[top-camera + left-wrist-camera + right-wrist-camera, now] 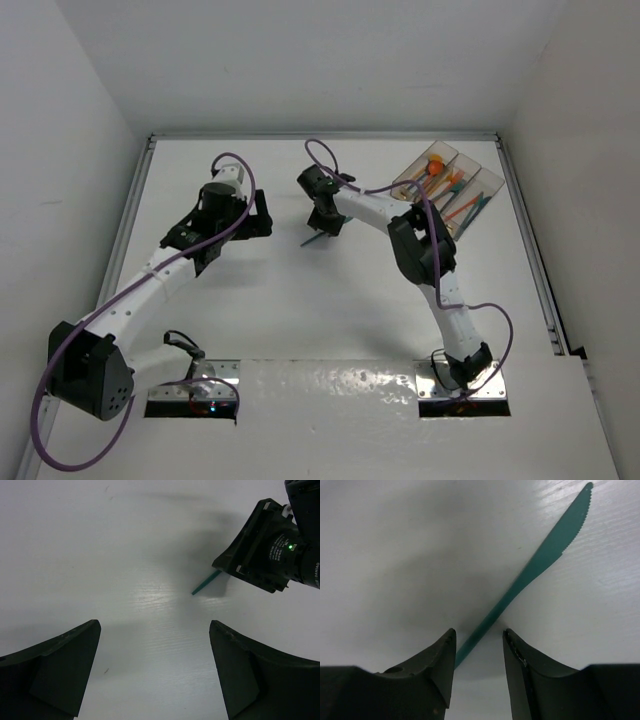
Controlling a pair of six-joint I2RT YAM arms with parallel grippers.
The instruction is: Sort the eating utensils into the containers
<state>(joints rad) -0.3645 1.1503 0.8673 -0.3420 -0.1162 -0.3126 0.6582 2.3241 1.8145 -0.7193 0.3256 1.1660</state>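
Right end effector (479, 636) straddled teal knife (540, 562) handle, jaws narrowly apart, not clamped; blade ran ahead. It lay mid desk (300, 320) toward far edge, containers (492, 181) far right corner. Left end effector (155, 627) wide open, empty, farther.

I see one teal knife (540, 565) lying alone on the worktop (395, 540) near the middle, serrated edge showing. The other utensils (437, 166), orange, teal and red, lie lengthwise in the three joined clear bins (492, 180) at far right.
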